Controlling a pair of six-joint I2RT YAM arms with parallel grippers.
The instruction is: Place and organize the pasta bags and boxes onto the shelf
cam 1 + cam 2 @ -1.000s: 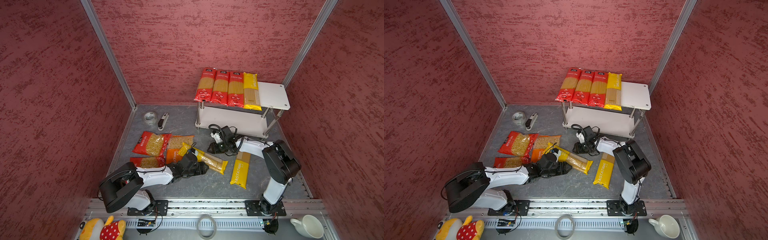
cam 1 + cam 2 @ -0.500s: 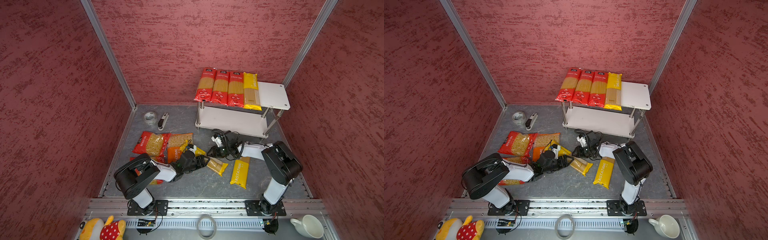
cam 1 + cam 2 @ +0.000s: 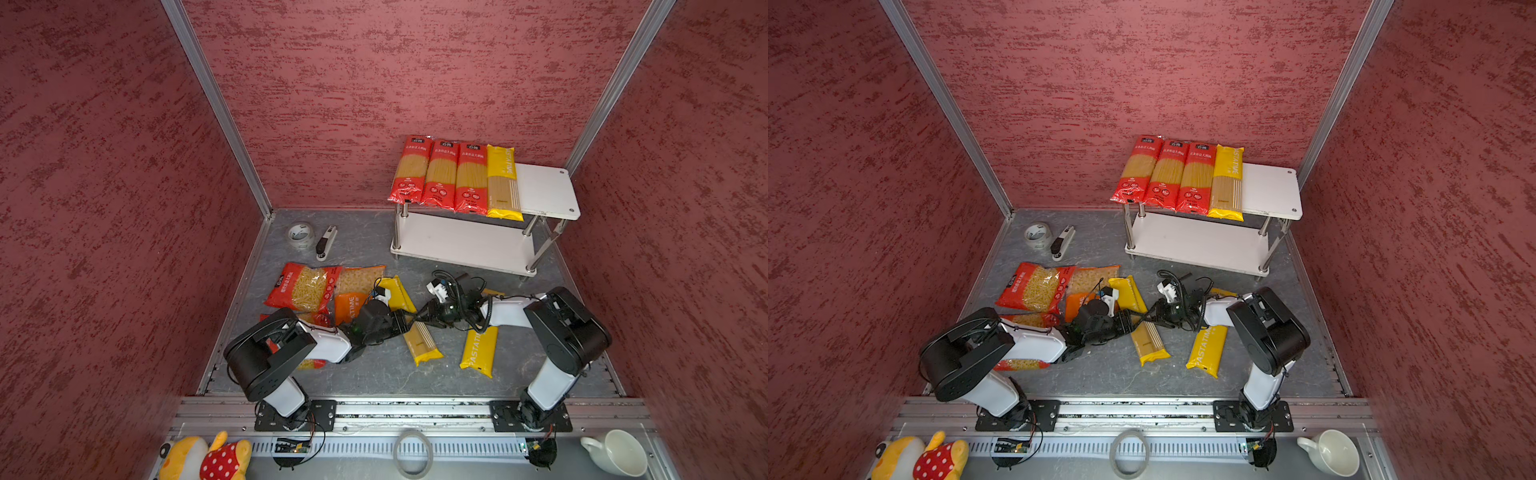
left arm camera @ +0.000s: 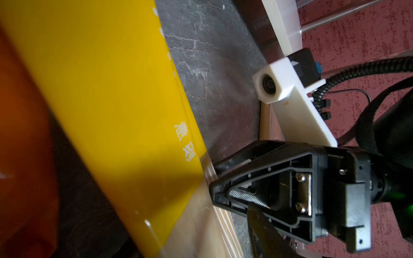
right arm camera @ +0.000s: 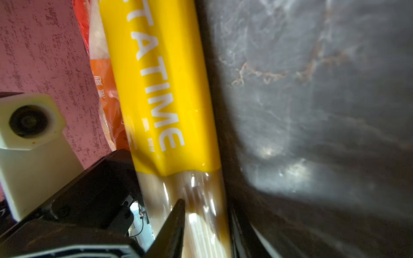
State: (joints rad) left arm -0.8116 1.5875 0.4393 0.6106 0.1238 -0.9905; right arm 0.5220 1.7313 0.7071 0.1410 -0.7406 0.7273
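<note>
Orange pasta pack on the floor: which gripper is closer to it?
Left. The left gripper meets the yellow spaghetti pack from the side of the orange pack, its wrist over that pack's edge; the right gripper meets it from the opposite side.

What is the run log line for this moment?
stage: pickup | left hand: at yellow PASTATIME spaghetti pack beside orange pack | right hand: same pack, grip unclear | shelf top: four spaghetti packs
</note>
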